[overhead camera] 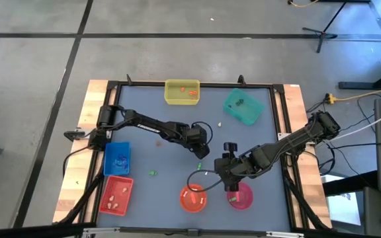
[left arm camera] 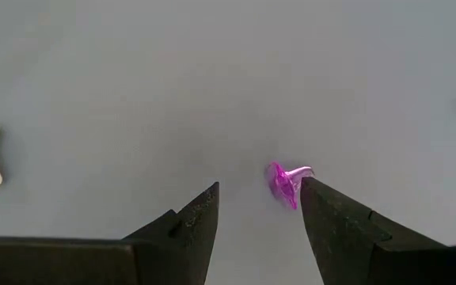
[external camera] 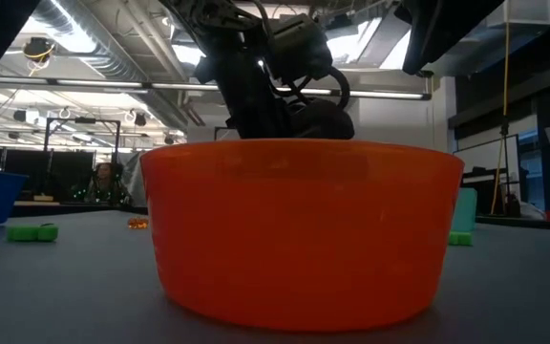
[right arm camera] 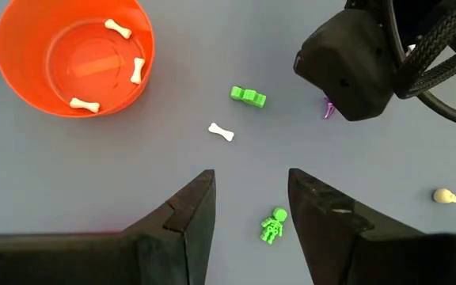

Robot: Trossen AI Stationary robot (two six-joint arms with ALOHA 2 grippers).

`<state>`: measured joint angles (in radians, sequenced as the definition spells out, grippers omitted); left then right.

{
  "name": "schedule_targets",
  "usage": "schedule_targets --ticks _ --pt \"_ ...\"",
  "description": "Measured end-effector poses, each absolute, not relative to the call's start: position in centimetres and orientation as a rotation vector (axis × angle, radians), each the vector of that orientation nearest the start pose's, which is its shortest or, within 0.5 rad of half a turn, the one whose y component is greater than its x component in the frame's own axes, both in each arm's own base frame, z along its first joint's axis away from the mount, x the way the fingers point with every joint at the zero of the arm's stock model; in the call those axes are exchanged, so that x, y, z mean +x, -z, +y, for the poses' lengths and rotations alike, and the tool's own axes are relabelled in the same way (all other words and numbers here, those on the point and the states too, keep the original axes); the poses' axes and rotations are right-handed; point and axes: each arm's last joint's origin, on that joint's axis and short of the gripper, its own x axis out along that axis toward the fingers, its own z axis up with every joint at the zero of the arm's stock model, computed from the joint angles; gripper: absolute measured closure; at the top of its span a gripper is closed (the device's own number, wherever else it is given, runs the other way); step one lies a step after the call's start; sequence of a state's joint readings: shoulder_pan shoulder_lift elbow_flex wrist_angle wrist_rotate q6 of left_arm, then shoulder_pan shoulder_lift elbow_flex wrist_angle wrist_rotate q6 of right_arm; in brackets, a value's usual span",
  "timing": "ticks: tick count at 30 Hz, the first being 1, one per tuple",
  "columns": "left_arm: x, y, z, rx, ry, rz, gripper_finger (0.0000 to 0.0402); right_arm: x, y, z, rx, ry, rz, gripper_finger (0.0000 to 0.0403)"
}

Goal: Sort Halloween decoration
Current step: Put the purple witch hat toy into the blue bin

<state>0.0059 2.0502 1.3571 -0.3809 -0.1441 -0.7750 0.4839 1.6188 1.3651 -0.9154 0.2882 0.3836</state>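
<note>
Left hand (left arm camera: 260, 207) spread – purple trinket (left arm camera: 285, 182) seemingly touching one finger, ungripped.

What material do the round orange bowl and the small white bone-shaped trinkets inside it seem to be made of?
The round orange bowl looks like thin moulded plastic: smooth, glossy, slightly translucent wall, light reflecting off its floor. The small white bone-shaped trinkets also look like moulded plastic, probably hard: uniform matte white with rounded identical ends. Neither can be confirmed by sight alone.
</note>
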Motion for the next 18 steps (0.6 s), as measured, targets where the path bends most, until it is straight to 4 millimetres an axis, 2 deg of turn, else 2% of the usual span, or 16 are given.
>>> schedule_targets --ticks 18 --pt "41.47 -13.94 0.69 -0.619 -0.547 0.966 0.0239 28.91 -27.59 14.26 -0.096 0.037 1.088 0.0244"
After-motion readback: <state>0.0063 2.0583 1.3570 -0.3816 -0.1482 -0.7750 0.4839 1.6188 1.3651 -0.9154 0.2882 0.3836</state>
